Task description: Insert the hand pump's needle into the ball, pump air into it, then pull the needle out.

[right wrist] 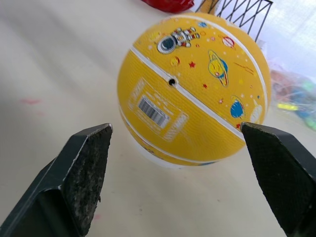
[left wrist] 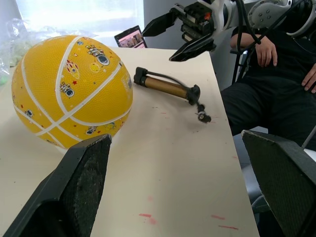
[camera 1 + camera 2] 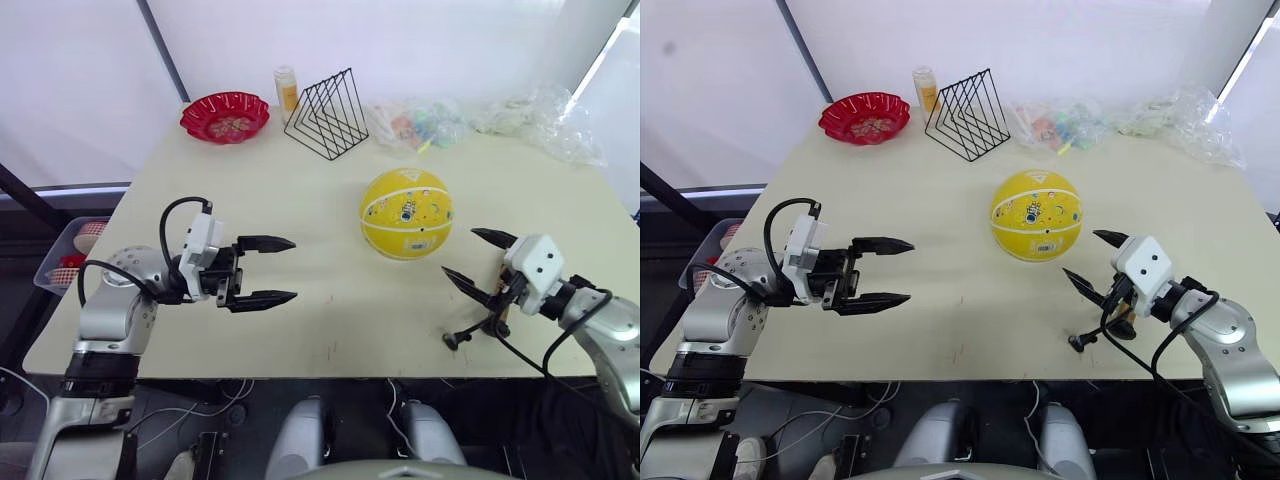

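Left gripper (image 3: pixel 270 270): lower left of the head view, above the table (image 3: pixel 300 200), fingers spread wide, holding nothing.
Right gripper (image 3: pixel 470 258): lower right, fingers apart, empty, just over the pump.
Pump (image 2: pixel 167 87): flat on the table at the lower right edge, under the right gripper, hose curling to the needle fitting (image 2: pixel 202 116).
Ball (image 3: pixel 406 213): yellow, centre right, near the pump, not touching; valve hole (image 1: pixel 172 82) faces the right gripper.
Far edge: red bowl (image 3: pixel 225 116), wire rack (image 3: pixel 326 115), bottle (image 3: pixel 287 90), plastic bags (image 3: pixel 540 120).

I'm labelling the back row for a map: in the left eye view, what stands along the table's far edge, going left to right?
Red bowl → yellow bottle → black wire rack → clear plastic bags.
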You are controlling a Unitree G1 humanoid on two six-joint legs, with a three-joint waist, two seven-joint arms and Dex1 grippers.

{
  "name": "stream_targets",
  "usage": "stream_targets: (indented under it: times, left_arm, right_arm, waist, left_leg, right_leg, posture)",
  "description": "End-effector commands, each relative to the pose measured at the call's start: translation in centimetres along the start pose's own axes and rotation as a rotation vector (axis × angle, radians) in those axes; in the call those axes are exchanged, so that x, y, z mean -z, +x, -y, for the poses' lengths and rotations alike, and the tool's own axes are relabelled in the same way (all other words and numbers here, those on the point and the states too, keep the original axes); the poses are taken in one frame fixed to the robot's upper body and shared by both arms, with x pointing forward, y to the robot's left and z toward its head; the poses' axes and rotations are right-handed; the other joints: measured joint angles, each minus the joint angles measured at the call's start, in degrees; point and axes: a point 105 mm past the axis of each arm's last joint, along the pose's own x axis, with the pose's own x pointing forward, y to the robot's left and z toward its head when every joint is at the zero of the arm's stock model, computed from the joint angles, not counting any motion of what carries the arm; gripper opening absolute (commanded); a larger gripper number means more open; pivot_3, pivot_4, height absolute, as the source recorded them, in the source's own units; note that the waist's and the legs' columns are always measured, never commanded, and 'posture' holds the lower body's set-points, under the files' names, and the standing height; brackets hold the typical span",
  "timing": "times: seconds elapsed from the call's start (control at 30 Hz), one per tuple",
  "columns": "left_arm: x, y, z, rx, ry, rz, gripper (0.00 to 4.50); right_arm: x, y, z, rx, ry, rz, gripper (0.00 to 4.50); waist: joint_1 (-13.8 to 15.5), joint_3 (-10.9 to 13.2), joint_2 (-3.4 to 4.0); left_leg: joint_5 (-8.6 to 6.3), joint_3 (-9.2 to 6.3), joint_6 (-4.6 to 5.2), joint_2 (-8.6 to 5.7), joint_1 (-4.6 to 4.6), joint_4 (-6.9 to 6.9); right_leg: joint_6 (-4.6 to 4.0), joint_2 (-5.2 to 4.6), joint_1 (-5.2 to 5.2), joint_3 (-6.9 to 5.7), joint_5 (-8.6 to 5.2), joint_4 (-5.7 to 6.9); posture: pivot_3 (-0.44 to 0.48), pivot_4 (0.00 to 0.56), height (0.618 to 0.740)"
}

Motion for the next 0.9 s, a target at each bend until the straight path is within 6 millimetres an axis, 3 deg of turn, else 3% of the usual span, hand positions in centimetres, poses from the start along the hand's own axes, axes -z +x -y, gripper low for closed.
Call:
stream_targets:
  times: [0.03,0.17,0.63,0.9]
  left_arm:
    - [-0.8,-0.3,-0.1,-0.013,0.039,0.014,4.5]
    - [-0.5,-0.3,-0.1,-0.028,0.032,0.012,4.5]
    - [3.1,-1.4,-0.3,-0.285,-0.05,0.014,4.5]
    - [5.2,-2.4,0.6,-0.41,-0.134,-0.044,4.5]
  right_arm:
    - [-2.0,-0.8,0.2,-0.013,0.03,0.056,4.47]
    - [-1.9,-1.4,1.4,0.074,0.074,0.076,4.47]
    - [4.5,-6.3,3.7,0.329,0.173,-0.004,4.47]
    - [7.2,-8.3,4.1,0.343,0.197,-0.099,4.47]
  waist:
    - [0.01,0.01,0.0]
    - [0.03,0.01,0.0]
    - [-0.03,0.08,0.11]
    - [-0.05,0.15,0.22]
  left_leg:
    - [0.0,0.0,0.0,0.0,0.0,0.0]
    - [0.0,0.01,0.0,0.01,-0.02,0.0]
    - [-0.01,0.05,0.0,0.06,0.01,-0.07]
    - [-0.02,0.07,0.0,0.1,0.0,-0.08]
  right_leg:
    - [0.0,0.0,0.0,0.0,0.0,0.0]
    - [0.0,-0.02,-0.01,-0.01,0.0,-0.02]
    - [-0.01,-0.03,-0.02,0.01,-0.01,-0.06]
    - [-0.03,-0.1,-0.09,0.03,0.0,-0.06]
  posture:
    - [0.0,0.15,0.737]
    - [0.0,0.15,0.737]
    - [0.0,0.15,0.737]
    - [0.0,0.15,0.737]
